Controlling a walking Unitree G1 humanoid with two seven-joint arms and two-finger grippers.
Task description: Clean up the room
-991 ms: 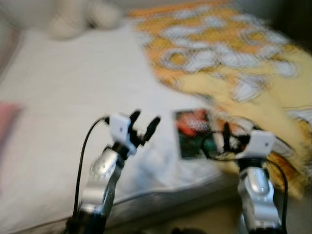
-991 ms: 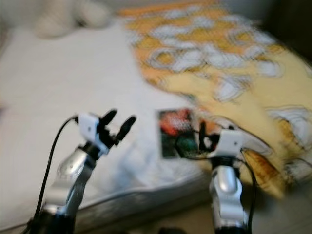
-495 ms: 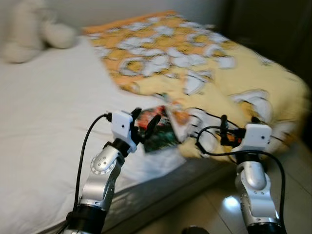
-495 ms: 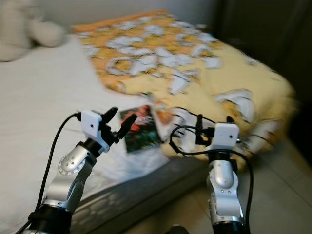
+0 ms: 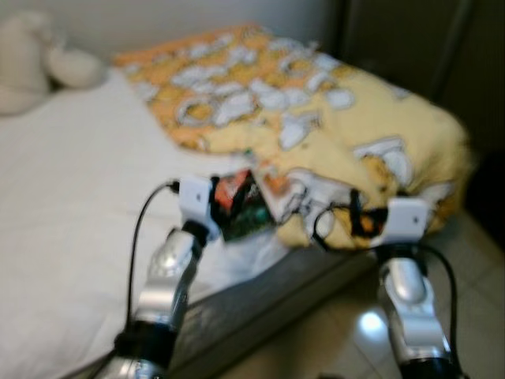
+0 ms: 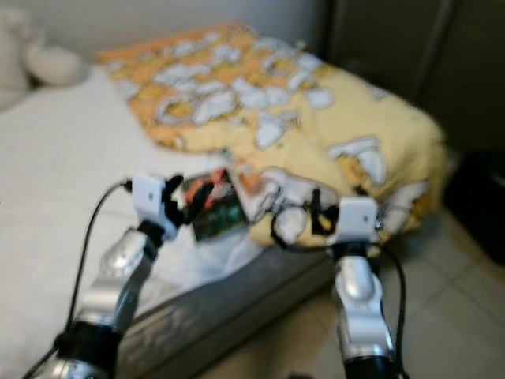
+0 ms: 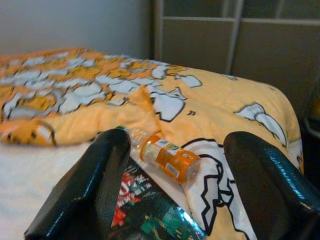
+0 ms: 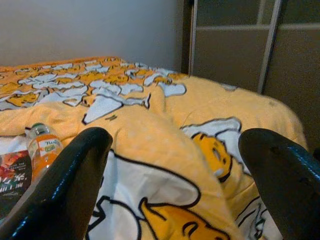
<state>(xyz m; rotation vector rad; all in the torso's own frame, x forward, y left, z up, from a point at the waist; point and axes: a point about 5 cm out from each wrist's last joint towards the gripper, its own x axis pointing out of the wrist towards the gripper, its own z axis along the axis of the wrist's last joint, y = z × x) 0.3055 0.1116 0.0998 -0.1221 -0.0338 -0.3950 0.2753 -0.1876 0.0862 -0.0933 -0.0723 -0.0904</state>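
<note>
Now nearer the bed's corner than a second ago. Left pincer (image 7: 170, 200) spread wide before the orange-labelled plastic bottle (image 7: 162, 156) lying on the yellow cartoon quilt (image 7: 215, 107); right pincer (image 8: 175, 190) also spread, idle. Pickup next, probably.

1. Two silver metal arms, each jointed, with a round joint cap on the forearm
2. A white boxy housing at each wrist, above the left hand (image 7: 170, 195) and the right hand (image 8: 175, 185)
3. Fingers (image 7: 85, 200) are long, glossy black, rounded at the tips
4. Black cables loop from each wrist housing down along the arm
</note>
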